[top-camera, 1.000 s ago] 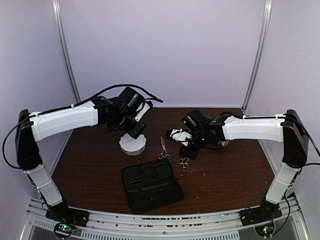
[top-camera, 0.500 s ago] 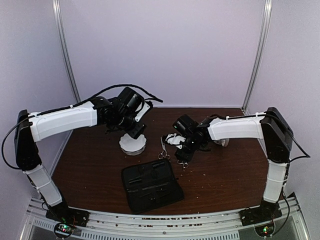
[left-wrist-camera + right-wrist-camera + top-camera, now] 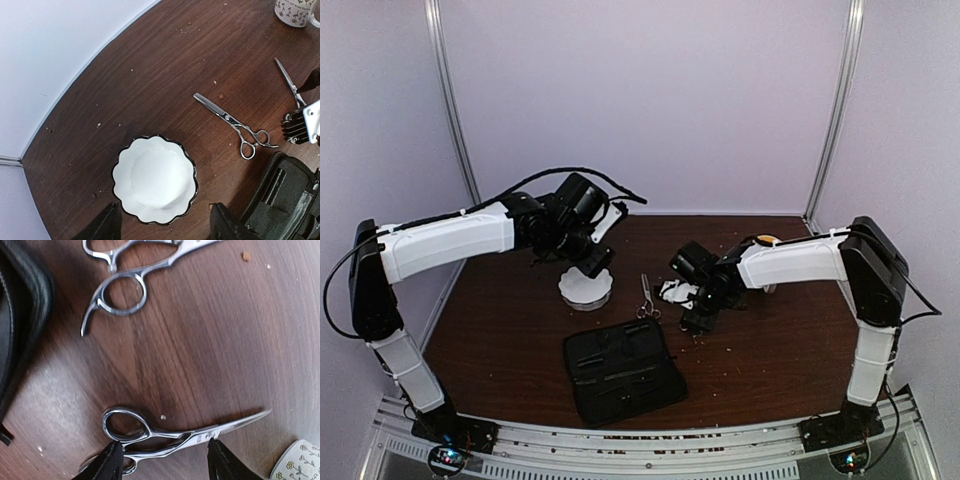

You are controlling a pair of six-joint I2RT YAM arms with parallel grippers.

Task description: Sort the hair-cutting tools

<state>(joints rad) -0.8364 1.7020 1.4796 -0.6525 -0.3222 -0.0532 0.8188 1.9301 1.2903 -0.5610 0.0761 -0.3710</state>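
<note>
The dark wooden table (image 3: 780, 340) carries everything. The flat black case (image 3: 623, 372) lies unzipped near the front edge, probably laid open as one place for tools to go. The white scalloped bowl (image 3: 154, 180) sits behind it, with nothing in it. The left gripper (image 3: 165, 222) hangs over the bowl with its jaws wide apart and nothing between them, apparently just parked there. The toothed scissors (image 3: 235, 125) lie flat between bowl and case, touched by nothing. The plain scissors (image 3: 175, 435) lie just beside them on the bare wood. The right gripper (image 3: 162, 455) is low over this pair, its jaws spread along the scissors' length, one at the rings and the other by the blades. It looks lined up for a grab, not clamped. Whether a finger brushes the metal I cannot tell. No hair clips can be made out.
</note>
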